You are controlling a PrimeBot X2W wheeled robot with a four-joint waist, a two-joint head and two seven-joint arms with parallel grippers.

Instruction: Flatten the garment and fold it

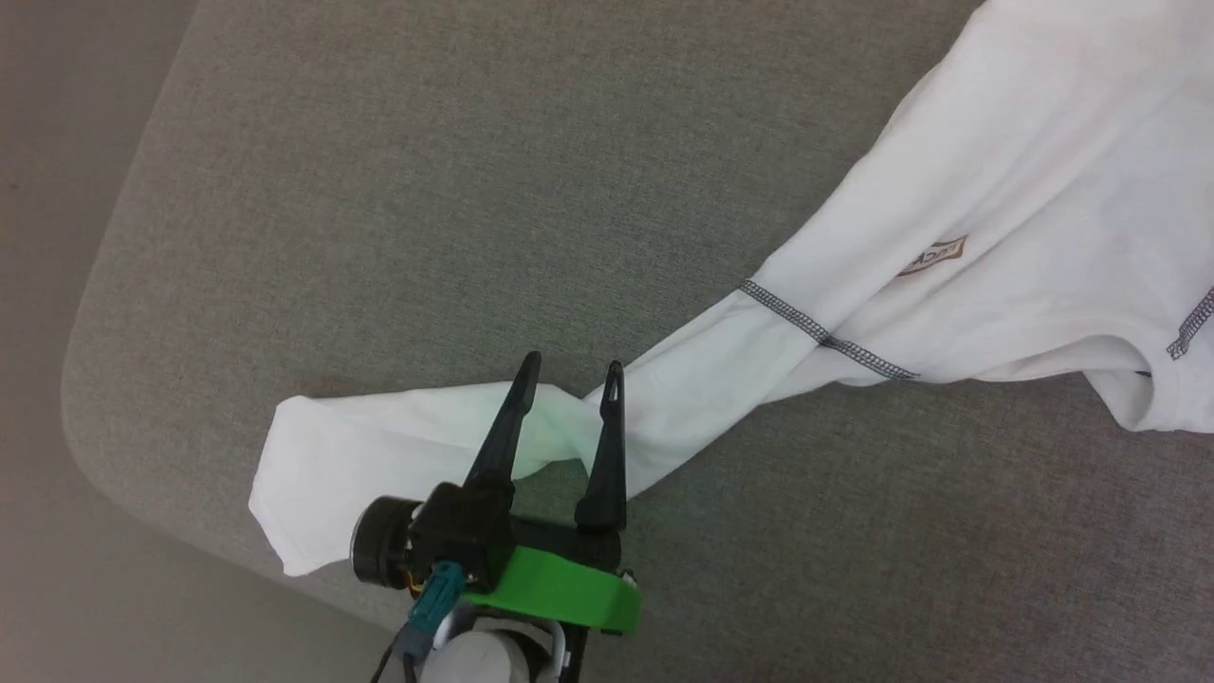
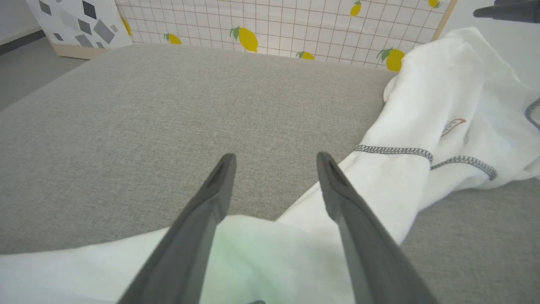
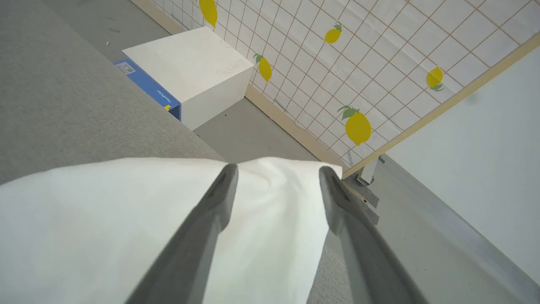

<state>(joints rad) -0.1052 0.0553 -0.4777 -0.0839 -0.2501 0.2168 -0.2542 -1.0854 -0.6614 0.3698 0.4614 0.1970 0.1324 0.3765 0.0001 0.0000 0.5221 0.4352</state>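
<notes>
I see the white soft-fabric shirt with grey contrast-stitched seams (image 1: 996,190) lying on the grey woven-cloth table top (image 1: 427,190). Its body is bunched toward the far right with the small brown-bordered patch (image 1: 934,256) facing up, and one long sleeve (image 1: 379,446) stretches out to the near left corner. My left gripper (image 1: 571,365) hovers over that sleeve, its two dark fingers spread wide with nothing between them. In the right wrist view, my right gripper (image 3: 278,169) also has its fingers well apart above white cloth, but I cannot tell whether they touch it. A rigid white box (image 3: 190,67) sits on the floor beside a lemon-printed grid panel (image 3: 379,63).
</notes>
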